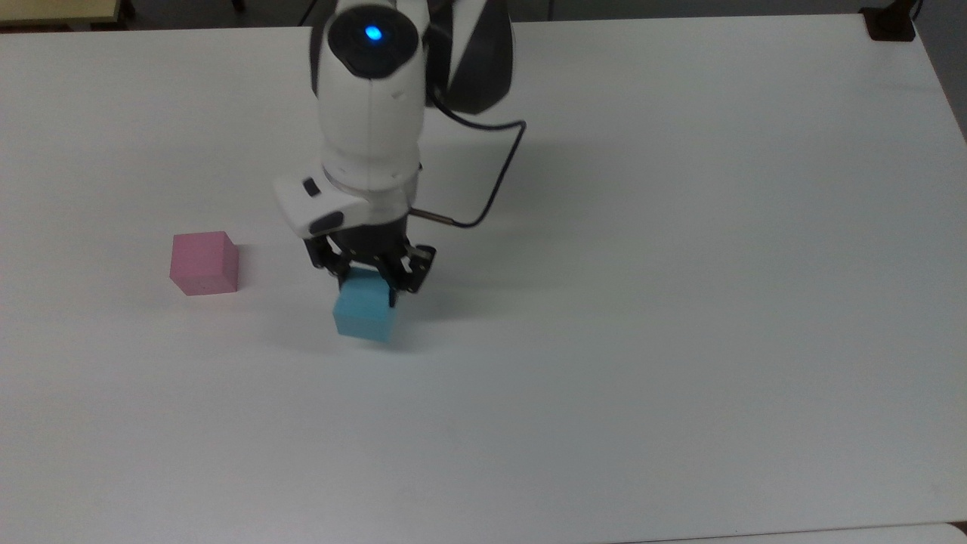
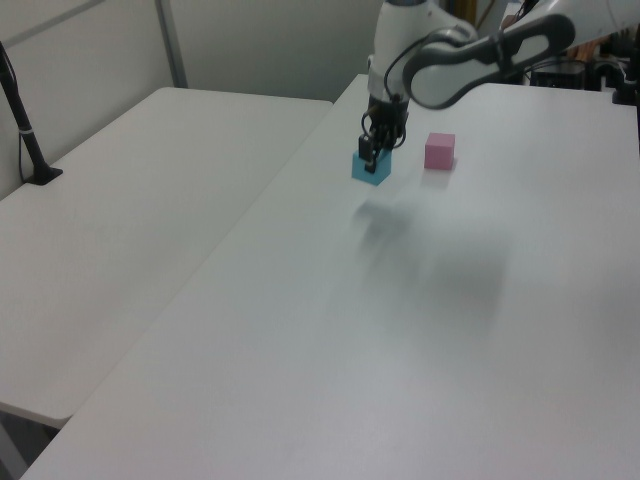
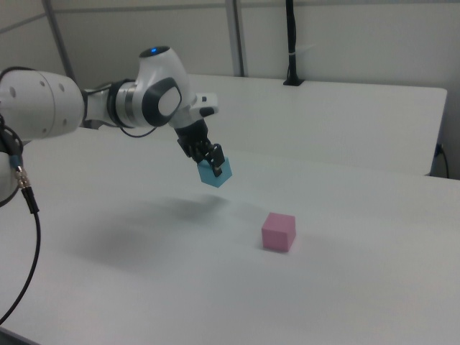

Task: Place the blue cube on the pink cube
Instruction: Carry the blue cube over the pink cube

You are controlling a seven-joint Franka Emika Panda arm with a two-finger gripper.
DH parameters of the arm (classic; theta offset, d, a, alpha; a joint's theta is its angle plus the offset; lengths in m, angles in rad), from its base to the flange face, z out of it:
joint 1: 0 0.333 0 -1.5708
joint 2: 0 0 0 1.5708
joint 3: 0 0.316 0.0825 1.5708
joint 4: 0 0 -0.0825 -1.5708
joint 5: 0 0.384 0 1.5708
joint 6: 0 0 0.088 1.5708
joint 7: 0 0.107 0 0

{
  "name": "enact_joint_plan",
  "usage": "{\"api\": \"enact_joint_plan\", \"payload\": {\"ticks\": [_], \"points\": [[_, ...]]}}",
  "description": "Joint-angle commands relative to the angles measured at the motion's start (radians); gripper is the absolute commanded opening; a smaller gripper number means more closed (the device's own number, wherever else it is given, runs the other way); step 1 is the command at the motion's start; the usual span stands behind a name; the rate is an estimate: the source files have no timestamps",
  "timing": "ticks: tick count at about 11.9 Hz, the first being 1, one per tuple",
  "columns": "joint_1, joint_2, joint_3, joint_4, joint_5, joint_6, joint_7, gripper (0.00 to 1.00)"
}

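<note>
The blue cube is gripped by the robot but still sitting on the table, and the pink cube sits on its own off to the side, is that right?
Not quite. The gripper does hold the blue cube, but it is lifted off the table, tilted, as the right view shows with its shadow below. The pink cube does sit apart on its own.

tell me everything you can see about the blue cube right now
The blue cube is a small light blue matte block with plain faces. It is held in the gripper, whose dark fingers clamp opposite sides near its top. It hangs tilted above the white table, touching nothing else, away from the pink cube.
</note>
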Motion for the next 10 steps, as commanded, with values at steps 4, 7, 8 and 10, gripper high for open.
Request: {"api": "enact_joint_plan", "payload": {"ticks": [4, 7, 8, 10], "points": [[-0.162, -0.153, 0.002, -0.045, -0.013, -0.211, -0.416, 0.35], [-0.261, -0.154, -0.001, -0.049, -0.017, -0.211, -0.552, 0.35], [-0.281, -0.152, -0.007, -0.069, -0.021, -0.199, -0.575, 0.35], [-0.303, -0.147, -0.009, -0.094, -0.071, -0.189, -0.587, 0.35]]}}
